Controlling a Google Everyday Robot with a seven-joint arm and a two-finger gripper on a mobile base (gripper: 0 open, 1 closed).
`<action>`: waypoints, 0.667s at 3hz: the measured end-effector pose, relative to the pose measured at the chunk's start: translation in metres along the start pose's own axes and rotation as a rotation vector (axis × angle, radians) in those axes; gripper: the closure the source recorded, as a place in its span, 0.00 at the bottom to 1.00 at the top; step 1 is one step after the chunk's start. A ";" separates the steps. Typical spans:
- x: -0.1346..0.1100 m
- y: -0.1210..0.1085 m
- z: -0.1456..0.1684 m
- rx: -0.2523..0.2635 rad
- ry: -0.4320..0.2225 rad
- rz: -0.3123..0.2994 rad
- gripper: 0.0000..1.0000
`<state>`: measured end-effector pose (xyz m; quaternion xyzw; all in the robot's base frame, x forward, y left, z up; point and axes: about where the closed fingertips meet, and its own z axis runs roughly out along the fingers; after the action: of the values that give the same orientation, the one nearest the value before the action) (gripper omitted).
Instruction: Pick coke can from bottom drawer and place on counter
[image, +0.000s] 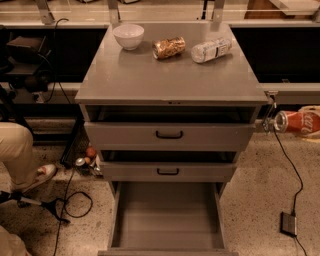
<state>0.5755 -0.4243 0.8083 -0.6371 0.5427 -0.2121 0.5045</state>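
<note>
The coke can lies on its side in the air, right of the cabinet, level with the top drawer, its silver end pointing left. My gripper shows as a pale shape at the right edge, shut around the can. The bottom drawer is pulled out and its wide grey floor is bare. The counter is the grey cabinet top, left of and above the can.
A white bowl, a tan-gold can and a clear plastic bottle sit at the counter's back. The two upper drawers are slightly open. A person's leg and shoe are at left. Cables and a black box lie on the floor.
</note>
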 end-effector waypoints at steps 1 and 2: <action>-0.053 -0.081 -0.014 -0.062 -0.018 -0.083 1.00; -0.053 -0.081 -0.013 -0.063 -0.019 -0.083 1.00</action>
<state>0.5859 -0.3894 0.8991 -0.6764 0.5177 -0.2097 0.4801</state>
